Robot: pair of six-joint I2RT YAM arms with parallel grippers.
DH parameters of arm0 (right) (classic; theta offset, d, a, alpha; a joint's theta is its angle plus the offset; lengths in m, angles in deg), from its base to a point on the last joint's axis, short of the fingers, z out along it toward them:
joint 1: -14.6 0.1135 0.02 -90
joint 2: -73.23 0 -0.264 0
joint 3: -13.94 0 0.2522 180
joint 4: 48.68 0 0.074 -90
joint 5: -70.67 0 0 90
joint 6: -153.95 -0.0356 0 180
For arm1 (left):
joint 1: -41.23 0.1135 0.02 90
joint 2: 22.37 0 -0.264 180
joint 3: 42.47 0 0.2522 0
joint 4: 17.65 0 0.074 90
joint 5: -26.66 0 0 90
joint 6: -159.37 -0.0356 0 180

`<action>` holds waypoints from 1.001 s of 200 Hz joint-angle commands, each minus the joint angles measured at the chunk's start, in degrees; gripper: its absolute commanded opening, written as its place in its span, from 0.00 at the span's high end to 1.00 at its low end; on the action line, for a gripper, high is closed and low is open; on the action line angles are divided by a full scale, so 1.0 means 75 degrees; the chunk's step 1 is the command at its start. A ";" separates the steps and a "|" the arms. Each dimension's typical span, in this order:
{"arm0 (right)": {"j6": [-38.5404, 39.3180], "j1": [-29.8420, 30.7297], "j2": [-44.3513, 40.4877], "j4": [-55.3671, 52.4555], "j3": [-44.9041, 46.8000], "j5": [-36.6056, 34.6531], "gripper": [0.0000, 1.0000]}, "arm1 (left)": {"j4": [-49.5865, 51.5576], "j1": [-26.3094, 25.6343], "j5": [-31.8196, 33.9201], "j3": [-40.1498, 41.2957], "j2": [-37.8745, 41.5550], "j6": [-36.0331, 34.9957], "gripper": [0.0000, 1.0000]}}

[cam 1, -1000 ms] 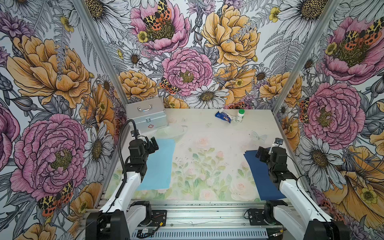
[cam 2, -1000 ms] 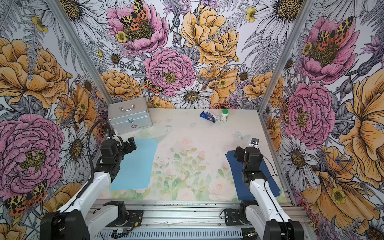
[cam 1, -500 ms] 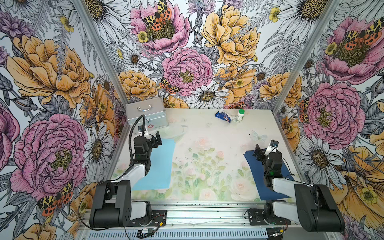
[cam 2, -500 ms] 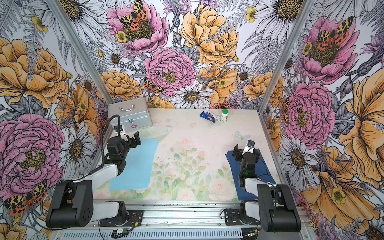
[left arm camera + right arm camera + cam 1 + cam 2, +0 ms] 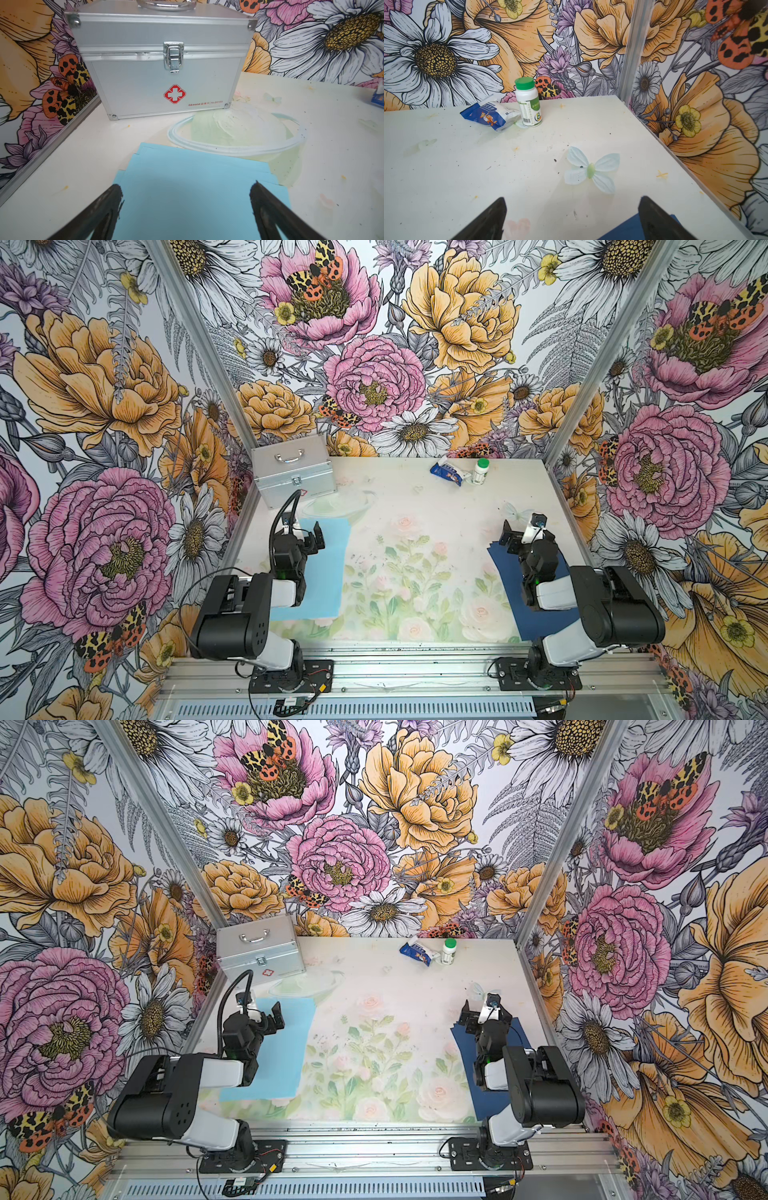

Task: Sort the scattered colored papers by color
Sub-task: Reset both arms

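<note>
A stack of light sky blue papers (image 5: 326, 572) (image 5: 286, 1052) lies flat at the left of the table, its edges slightly fanned in the left wrist view (image 5: 187, 176). Dark navy papers (image 5: 507, 585) (image 5: 467, 1060) lie at the right, partly hidden under the right arm. My left gripper (image 5: 309, 537) (image 5: 186, 187) hangs open just above the far part of the light blue stack and holds nothing. At the far edge of the navy stack my right gripper (image 5: 513, 537) (image 5: 571, 200) is open and empty, with a navy corner (image 5: 629, 228) by one finger.
A silver first-aid case (image 5: 293, 470) stands at the back left with a round pattern printed on the table before it. A blue-and-white packet (image 5: 446, 472) and a green-capped white bottle (image 5: 481, 470) sit at the back. A pale butterfly (image 5: 591, 170) lies ahead of the right gripper.
Both arms have swung their elbows forward, while the grippers have moved only a little. Both grippers stay open above the far ends of their stacks. The papers have not moved.
</note>
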 commanded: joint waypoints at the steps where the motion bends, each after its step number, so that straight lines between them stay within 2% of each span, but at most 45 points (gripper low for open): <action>1: 0.0115 0.0056 -0.0085 -0.0696 -0.0407 0.0178 0.00 | -0.0966 -0.0108 0.0270 -0.0045 0.0112 -0.0215 0.02; 16: 0.0070 0.0069 -0.0054 -0.1399 -0.0794 0.0049 0.00 | -0.0789 -0.0276 0.0667 -0.0313 -0.0064 -0.0286 0.02; 28: 0.0091 0.0081 -0.0058 -0.1943 -0.1029 0.0023 0.00 | 0.0054 -0.0427 0.1476 -0.0662 0.0033 -0.0216 0.02; 42: 0.0106 0.0108 -0.0056 -0.1938 -0.1040 0.0008 0.00 | -0.0234 -0.0358 0.1379 -0.0606 -0.0060 -0.0165 0.02; 200: 0.0171 0.0188 -0.0033 -0.1959 -0.1064 -0.0094 0.00 | -0.0091 -0.0313 0.1293 -0.0640 -0.0023 -0.0144 0.02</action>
